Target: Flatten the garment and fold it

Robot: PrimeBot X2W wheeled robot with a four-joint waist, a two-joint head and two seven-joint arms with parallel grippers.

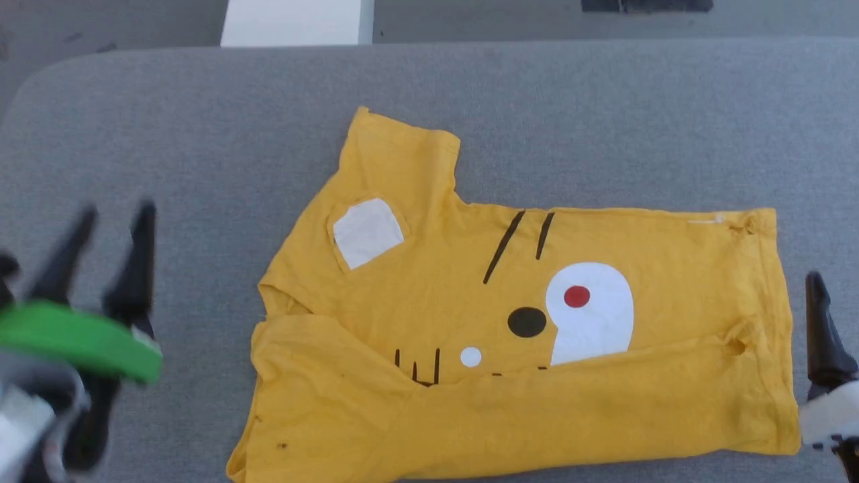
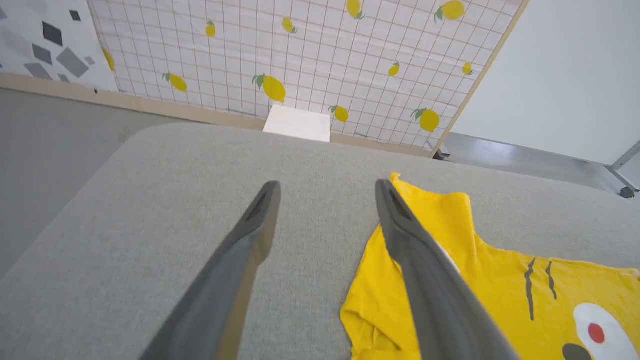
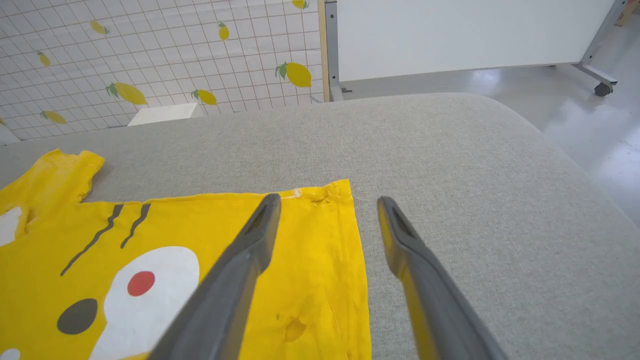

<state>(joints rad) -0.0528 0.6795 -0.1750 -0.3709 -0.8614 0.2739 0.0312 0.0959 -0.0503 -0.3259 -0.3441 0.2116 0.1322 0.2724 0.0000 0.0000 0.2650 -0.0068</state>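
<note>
left gripper [image 2: 327, 185]: fingers spread, holds nothing, garment [image 1: 429, 288] at its right | right gripper [image 3: 329, 199]: fingers spread, holds nothing, garment edge below its gap

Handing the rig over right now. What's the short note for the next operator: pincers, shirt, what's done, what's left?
Left pincer: open, empty, above the grey fabric tabletop by the shirt's collar end.
Right pincer: open, empty, at the hem end.
Mustard-yellow cartoon-face cotton T-shirt: lies mid-table, collar end to the robot's left, hem to its right.
Done: the near long side is folded up over the lower part of the print.
Left: the far sleeve sticks out unfolded. Probably fold the far side in, then fold crosswise.
</note>
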